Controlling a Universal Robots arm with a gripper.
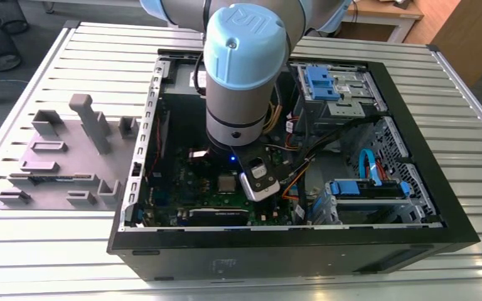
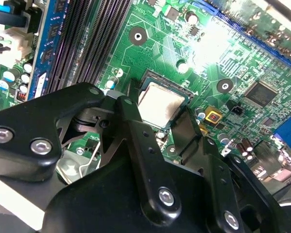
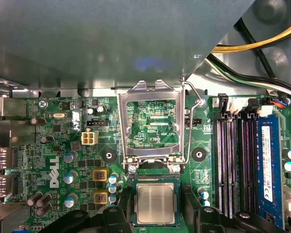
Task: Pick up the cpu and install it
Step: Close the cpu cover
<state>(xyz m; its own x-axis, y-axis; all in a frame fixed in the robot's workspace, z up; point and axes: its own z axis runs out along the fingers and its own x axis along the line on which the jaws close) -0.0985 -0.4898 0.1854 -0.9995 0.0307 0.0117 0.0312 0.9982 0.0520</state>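
The cpu, a small square chip with a pale silver top, lies flat in its socket on the green motherboard. The second wrist view shows the cpu the same way. My gripper is open, and its black fingers stand on either side of the socket, wider than the chip and not touching it. In the second wrist view the gripper hangs just over the chip's near edge. The metal socket frame is swung up and open beyond the cpu.
The arm reaches down into an open computer case on a slatted table. The socket lever is raised. Black memory slots and a blue memory stick run beside the socket. Grey fixture blocks stand outside the case.
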